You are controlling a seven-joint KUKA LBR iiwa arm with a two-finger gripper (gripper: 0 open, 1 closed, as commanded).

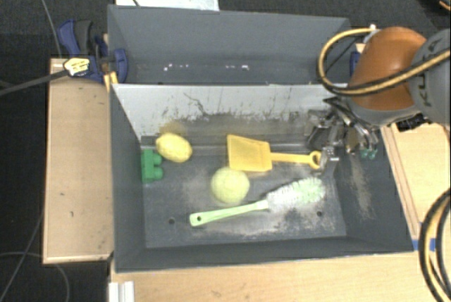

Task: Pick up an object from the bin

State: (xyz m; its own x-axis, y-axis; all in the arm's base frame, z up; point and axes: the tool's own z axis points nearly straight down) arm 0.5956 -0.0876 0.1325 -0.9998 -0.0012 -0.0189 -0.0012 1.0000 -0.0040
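While the arm leans in from the 3 o'clock side, taking the middle of the grey metal bin as the dial's hub and its far wall as 12, the tool sits low near the floor at about 3 o'clock. It is right at the handle tip of a flat yellow plastic toy shovel. The shovel's square blade lies close to the hub and its thin handle runs out toward 3. That places the handle end nearest to where the arm comes in, and it is probably why the tool is there and not over the blade.

How far apart the tool's two sides stand cannot be told, because the metal parts merge with the handle tip. Nothing can be confirmed as gripped. The shovel looks to be lying flat on the bin floor, so I judge the pick is not yet made.

The other things, except the brush, lie well clear of the tool:
- A pale yellow-green round ball sits just toward 6 from the blade.
- A light green plastic brush with white bristles slants from 7 to 4, its bristle head nearest the tool.
- A yellow lemon-shaped toy rests at 9, beside a small green block.

The slim handle is a narrow target. A grasp that is slightly off could pivot the shovel or nudge it toward the brush's bristles.
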